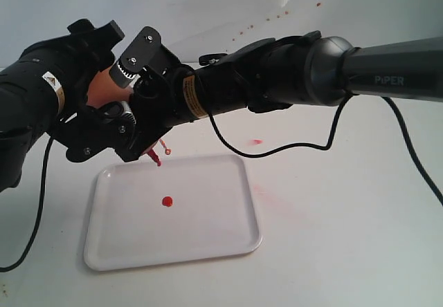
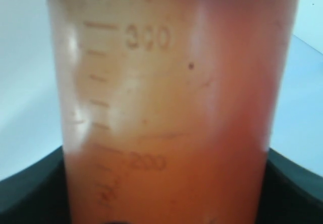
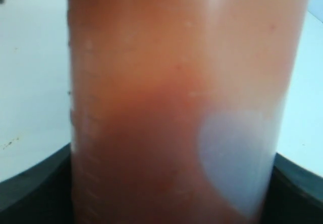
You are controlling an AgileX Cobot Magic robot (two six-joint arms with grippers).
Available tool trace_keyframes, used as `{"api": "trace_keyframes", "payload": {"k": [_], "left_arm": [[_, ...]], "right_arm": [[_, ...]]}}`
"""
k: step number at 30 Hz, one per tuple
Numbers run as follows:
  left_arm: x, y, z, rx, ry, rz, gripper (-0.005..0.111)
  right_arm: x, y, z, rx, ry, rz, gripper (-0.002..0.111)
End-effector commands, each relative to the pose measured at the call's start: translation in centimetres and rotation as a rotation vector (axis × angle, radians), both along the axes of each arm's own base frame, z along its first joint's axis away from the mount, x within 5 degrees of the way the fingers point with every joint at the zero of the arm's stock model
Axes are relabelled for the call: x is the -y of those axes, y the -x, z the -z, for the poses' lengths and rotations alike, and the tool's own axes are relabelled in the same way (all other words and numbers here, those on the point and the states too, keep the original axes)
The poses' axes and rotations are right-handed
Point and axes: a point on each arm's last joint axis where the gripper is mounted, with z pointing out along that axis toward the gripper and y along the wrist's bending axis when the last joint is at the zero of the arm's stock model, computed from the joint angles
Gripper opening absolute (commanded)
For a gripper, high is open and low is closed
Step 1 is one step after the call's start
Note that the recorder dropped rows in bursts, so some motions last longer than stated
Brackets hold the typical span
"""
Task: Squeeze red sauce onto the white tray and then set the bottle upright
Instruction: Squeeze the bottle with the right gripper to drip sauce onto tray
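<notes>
Upper left, the left end effector (image 1: 95, 91) and right end effector (image 1: 142, 96) both pinch one bottle (image 1: 105, 84). One red sauce blob (image 1: 167, 201) sits on one white tray (image 1: 214, 217).

Translucent orange-stained bottle (image 2: 171, 108), paler and creamier toward one end, marked with faint measuring lines and numerals; red nozzle (image 1: 154, 157). Plain white tray (image 1: 208, 231) carrying one glossy dark-red blob of sauce (image 1: 167, 201). Black robot arms (image 1: 291, 72). White table (image 1: 332, 252) with faint pink smudges

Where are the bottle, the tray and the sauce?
bottle (image 2: 171, 108), left wrist view, translucent side wall
tray (image 1: 214, 210), exterior view, bare floor right of the blob
sauce (image 1: 167, 201), exterior view, middle of the blob
</notes>
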Motion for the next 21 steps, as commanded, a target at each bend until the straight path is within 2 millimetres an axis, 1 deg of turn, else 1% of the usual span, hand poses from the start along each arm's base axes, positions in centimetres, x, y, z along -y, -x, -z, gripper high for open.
{"api": "trace_keyframes", "payload": {"k": [1,2,3,6,7,8,14,17,21], "left_arm": [[0.2,0.0,-0.5,0.021,0.011,0.011,0.000],[0.2,0.0,-0.5,0.021,0.011,0.011,0.000],[0.2,0.0,-0.5,0.021,0.011,0.011,0.000],[0.2,0.0,-0.5,0.022,0.011,0.009,0.000],[0.2,0.0,-0.5,0.022,0.011,0.009,0.000],[0.2,0.0,-0.5,0.022,0.011,0.009,0.000],[-0.1,0.0,-0.7,0.042,0.002,-0.026,0.000],[-0.4,0.0,-0.8,0.055,-0.007,-0.049,0.000],[-0.4,0.1,-1.1,0.060,0.000,-0.045,0.000]], "right_arm": [[-0.3,0.7,-1.1,0.026,-0.019,-0.057,0.019],[-0.3,0.7,-1.3,0.018,-0.025,-0.057,0.029],[-0.3,0.7,-1.5,0.008,-0.032,-0.053,0.043],[-0.2,0.7,-1.9,0.012,-0.039,-0.035,0.091],[-0.1,0.7,-2.0,0.017,-0.038,-0.032,0.101],[-0.1,0.7,-2.2,0.029,-0.031,-0.033,0.105],[0.3,1.1,-4.2,0.062,-0.054,-0.034,0.102],[0.3,1.2,-4.8,0.065,-0.066,-0.030,0.100],[0.3,1.4,-4.8,0.060,-0.071,-0.044,0.098]]}}
